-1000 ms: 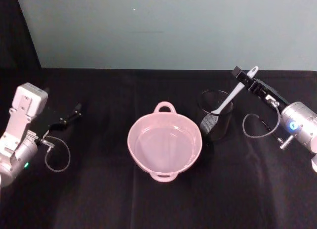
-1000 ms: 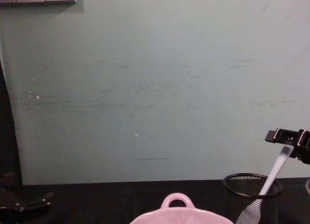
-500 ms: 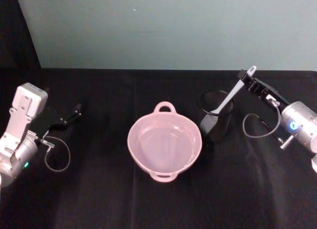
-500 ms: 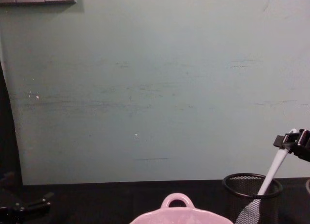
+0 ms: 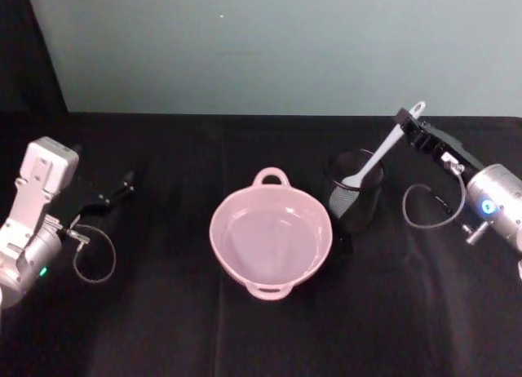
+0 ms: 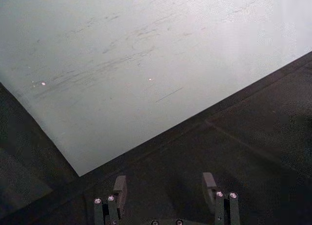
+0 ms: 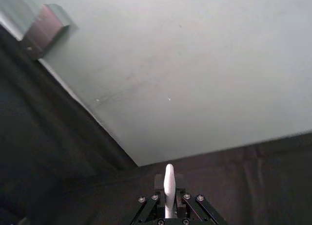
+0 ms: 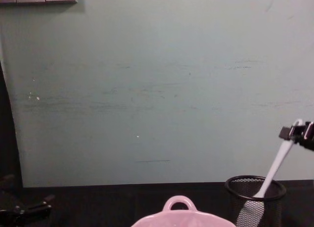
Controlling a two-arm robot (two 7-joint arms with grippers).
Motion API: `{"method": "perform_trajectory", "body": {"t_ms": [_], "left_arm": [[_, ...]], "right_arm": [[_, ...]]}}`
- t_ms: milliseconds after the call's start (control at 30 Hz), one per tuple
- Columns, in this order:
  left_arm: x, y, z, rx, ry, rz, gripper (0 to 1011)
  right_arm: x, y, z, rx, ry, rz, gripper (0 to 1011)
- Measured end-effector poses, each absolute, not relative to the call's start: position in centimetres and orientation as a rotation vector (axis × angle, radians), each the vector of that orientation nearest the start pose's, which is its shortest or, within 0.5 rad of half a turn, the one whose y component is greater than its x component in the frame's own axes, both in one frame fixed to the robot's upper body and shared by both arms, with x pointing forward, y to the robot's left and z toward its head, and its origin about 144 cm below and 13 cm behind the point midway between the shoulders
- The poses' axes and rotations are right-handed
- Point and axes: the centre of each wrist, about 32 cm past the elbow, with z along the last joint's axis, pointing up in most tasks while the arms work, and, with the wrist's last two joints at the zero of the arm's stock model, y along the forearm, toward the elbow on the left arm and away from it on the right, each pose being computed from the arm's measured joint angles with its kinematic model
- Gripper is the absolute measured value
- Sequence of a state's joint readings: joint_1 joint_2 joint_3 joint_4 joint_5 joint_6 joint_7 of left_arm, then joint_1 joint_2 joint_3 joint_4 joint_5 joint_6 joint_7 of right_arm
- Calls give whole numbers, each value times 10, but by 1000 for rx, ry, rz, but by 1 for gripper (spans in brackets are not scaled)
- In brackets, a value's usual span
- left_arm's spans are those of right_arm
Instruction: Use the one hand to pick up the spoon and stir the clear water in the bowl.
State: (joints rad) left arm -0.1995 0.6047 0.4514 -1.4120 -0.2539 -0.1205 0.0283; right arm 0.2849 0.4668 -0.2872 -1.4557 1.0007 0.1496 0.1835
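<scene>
Black cloth table [image 5: 163, 312] — right pincer [image 5: 405, 123] pinches slim white spoon [image 5: 379, 154] (blade inside mesh cup [image 5: 359, 211]); left pincer [image 6: 164, 186] spread.

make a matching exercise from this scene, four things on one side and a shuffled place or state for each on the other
Things
1. spoon
2. bowl
3. mesh cup
4. left hand

Places or states
a. open, holding nothing, at the far left
b. pale pink, in the middle
c. gripped near its handle end by the right hand, blade down in the cup
d. black, standing just right of the bowl

Pairs: 1-c, 2-b, 3-d, 4-a
</scene>
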Motion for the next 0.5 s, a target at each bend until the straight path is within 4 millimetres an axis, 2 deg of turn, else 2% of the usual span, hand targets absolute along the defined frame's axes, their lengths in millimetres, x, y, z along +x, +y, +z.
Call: {"method": "perform_trajectory", "body": {"t_ms": [33, 233, 500], "left_arm": [[489, 310, 1140, 305, -285, 1248, 1011], [489, 310, 1140, 304, -285, 1248, 1011], [489, 310, 1140, 305, -285, 1248, 1011]], "right_arm": [[526, -295, 1200, 281, 436, -1113, 120], [511, -293, 1229, 228, 258, -1069, 119], [490, -295, 1278, 195, 47, -978, 119]]}}
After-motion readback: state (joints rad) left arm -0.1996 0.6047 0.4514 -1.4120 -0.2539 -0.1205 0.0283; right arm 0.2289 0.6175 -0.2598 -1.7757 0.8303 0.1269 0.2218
